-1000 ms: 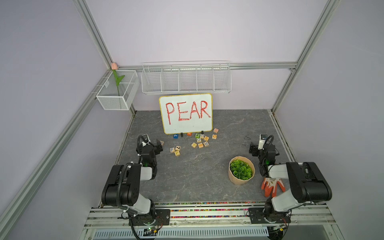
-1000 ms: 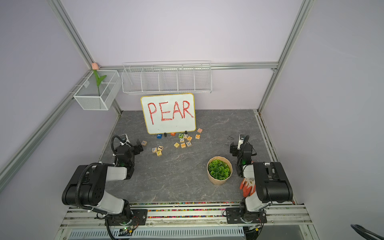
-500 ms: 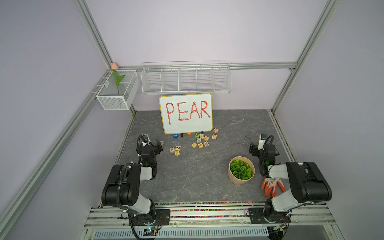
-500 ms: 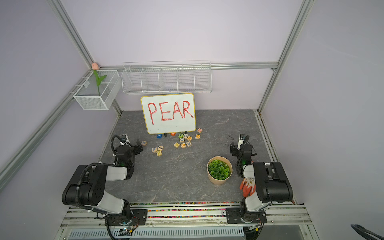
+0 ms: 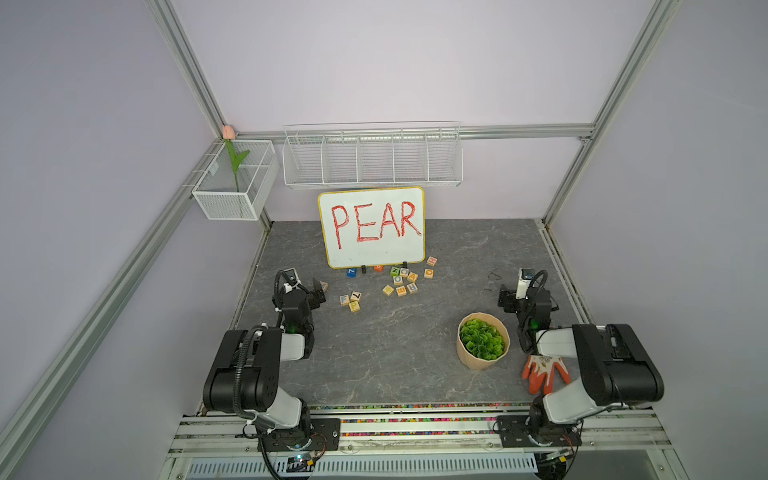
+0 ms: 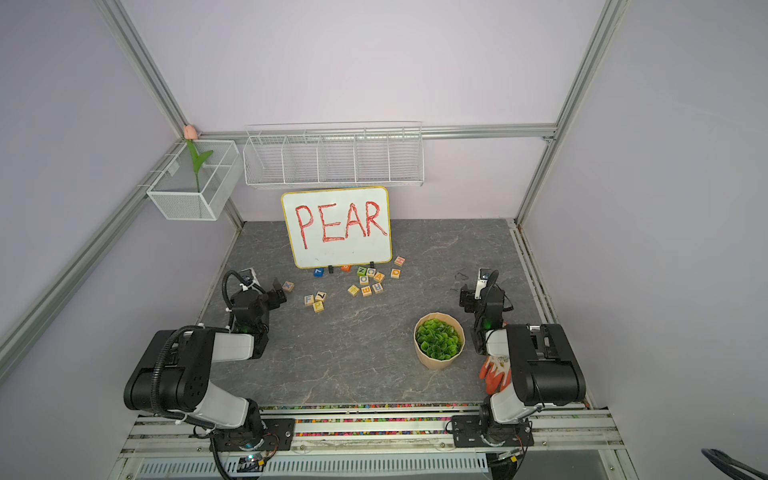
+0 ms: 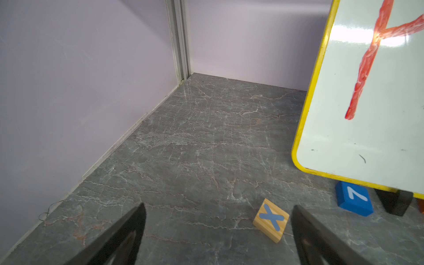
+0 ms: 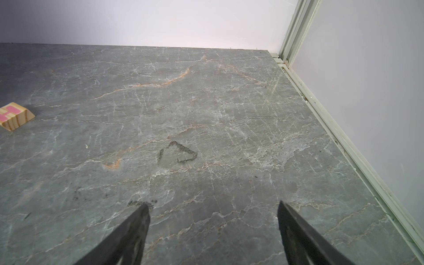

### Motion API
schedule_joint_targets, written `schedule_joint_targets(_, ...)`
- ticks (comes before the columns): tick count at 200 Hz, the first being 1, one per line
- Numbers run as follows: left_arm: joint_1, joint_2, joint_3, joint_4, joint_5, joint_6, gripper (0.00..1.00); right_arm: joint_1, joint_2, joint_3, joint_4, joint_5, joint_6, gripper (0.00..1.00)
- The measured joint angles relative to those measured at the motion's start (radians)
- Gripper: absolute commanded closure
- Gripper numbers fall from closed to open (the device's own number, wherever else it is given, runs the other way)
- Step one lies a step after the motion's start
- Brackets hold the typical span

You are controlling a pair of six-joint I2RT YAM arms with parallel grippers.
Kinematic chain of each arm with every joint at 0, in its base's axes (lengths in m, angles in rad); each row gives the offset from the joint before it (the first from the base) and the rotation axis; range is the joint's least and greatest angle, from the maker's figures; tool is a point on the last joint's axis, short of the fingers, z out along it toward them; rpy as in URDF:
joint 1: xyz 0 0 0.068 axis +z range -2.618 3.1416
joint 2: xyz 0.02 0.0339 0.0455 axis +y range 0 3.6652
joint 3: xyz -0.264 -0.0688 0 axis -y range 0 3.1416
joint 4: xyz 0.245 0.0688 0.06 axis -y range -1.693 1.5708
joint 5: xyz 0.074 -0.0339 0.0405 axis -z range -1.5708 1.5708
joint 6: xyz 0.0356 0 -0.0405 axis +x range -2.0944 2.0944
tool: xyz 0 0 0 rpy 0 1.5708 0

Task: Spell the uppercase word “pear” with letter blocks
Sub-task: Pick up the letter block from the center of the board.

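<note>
The letter blocks lie scattered on the grey table in front of the whiteboard. A yellow P block [image 5: 354, 306] [image 6: 318, 306] sits beside F and Z blocks. An orange A block [image 5: 412, 276] [image 6: 378, 276] lies in the cluster further right, and just in front of it is a block that looks like an orange E [image 5: 401, 291]. My left gripper [image 5: 318, 289] [image 7: 219, 206] is open and low over the table, with a blue X block [image 7: 271, 219] just inside one finger, untouched. At the right side my right gripper [image 5: 508, 299] [image 8: 212, 204] is open over bare table.
The whiteboard [image 5: 372, 226] with red PEAR stands at the back, with a blue 7 block [image 7: 353, 198] at its foot. A pink H block [image 8: 15, 115] lies right of the cluster. A potted green plant [image 5: 483, 340] and an orange glove [image 5: 544, 370] sit near the right arm. Wire baskets hang on the walls.
</note>
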Motion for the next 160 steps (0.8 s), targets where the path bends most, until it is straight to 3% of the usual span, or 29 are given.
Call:
schedule_joint_targets(28,0.000,-0.044,0.011,-0.076,0.017,0.005,0.01,0.002,-0.060,0.045,-0.134,0.000,-0.004,0.11)
schedule_joint_targets(80,-0.008,-0.338,0.193,-0.449,0.101,-0.024,0.01,0.058,-0.330,0.245,-0.435,0.026,-0.022,0.11)
schedule_joint_targets(120,-0.116,-0.463,0.386,-0.726,0.183,-0.211,0.01,0.197,-0.412,0.511,-0.705,-0.050,0.030,0.11)
schedule_joint_targets(160,-0.304,-0.485,0.394,-0.845,0.269,-0.471,0.01,0.455,-0.430,0.584,-0.800,-0.126,0.198,0.11)
